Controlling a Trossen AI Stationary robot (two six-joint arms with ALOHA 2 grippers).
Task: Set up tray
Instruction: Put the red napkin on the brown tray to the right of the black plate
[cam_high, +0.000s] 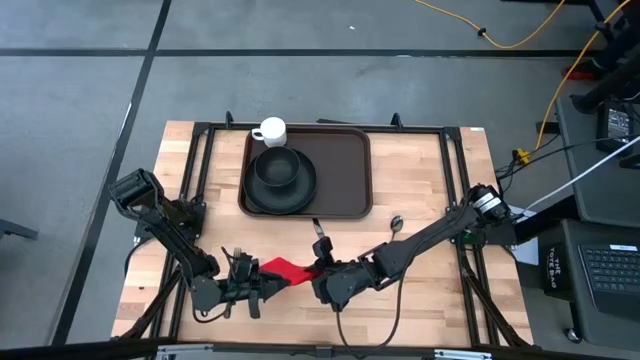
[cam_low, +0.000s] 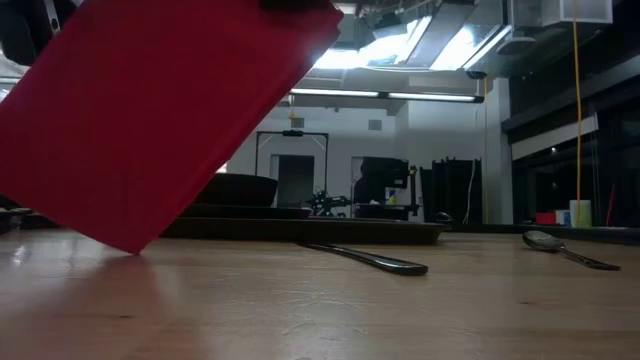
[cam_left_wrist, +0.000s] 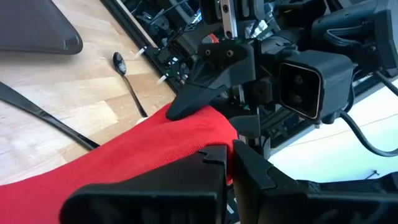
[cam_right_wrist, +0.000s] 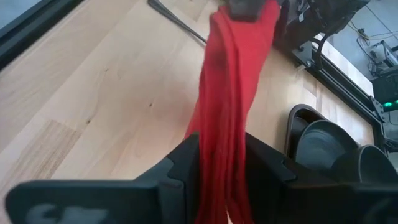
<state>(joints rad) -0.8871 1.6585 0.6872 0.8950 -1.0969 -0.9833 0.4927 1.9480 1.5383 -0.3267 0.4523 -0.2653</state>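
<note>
Both grippers meet above the near half of the table (cam_high: 420, 290), the left gripping one end of a red napkin (cam_high: 284, 269) that spans the gap between them. The left gripper (cam_high: 256, 293) has its fingers (cam_left_wrist: 186, 186) drawn almost fully together, with only the thickness of the cloth between them; the napkin rises from its clamp toward the opposite arm. The right gripper (cam_high: 322, 278) has its fingers (cam_right_wrist: 180, 168) part open around the bunched fabric, which passes between them in a narrow vertical fold. In the low view the napkin (cam_low: 150, 110) hangs as a broad tilted sheet, its lowest corner at or just above the wood; contact cannot be confirmed. The tray (cam_high: 340, 170) lies flat at the far middle of the table, well apart from both grippers. On its left half sits a round black plate (cam_high: 300, 195) carrying a dark bowl (cam_high: 277, 165). A white cup (cam_high: 270, 131) stands at the tray's far left corner, at the rim; whether it rests inside or outside cannot be determined. A dark knife (cam_low: 365, 259) and a spoon (cam_high: 396, 224) lie on bare wood between tray and grippers.
</note>
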